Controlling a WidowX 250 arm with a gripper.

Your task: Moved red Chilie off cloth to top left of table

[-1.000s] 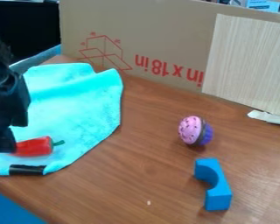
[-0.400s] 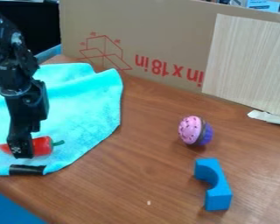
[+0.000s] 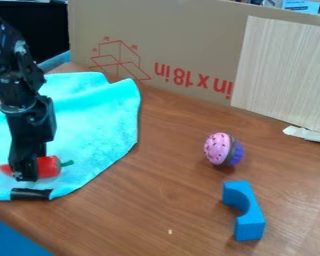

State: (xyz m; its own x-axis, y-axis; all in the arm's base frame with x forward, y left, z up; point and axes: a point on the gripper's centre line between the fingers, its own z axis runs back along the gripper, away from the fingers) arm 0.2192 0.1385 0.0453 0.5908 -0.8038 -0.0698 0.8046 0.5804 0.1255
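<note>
Brown wood makes up the table (image 3: 156, 215), spread below me. Cardboard (image 3: 179, 30) with red print stands along its back. Over the table's left part lies the turquoise cloth (image 3: 99, 125), its upper edge rumpled. To the right, a pale panel (image 3: 283, 70) stands upright against the cardboard. My gripper (image 3: 26, 172) hangs down over the cloth's lower left, right at the pepper; whether it is open or shut, or has any hold, I cannot tell. Out on the bare wood, at the lower right, is a blue block (image 3: 249, 220) with a curved notch facing left. The red pepper (image 3: 50, 167) lies on the cloth, green stem pointing right, partly hidden behind my tip. Above the block sits a pink and purple cupcake (image 3: 219, 149). Smaller is the black strip (image 3: 30, 194) at the cloth's lower edge, just below the pepper.
</note>
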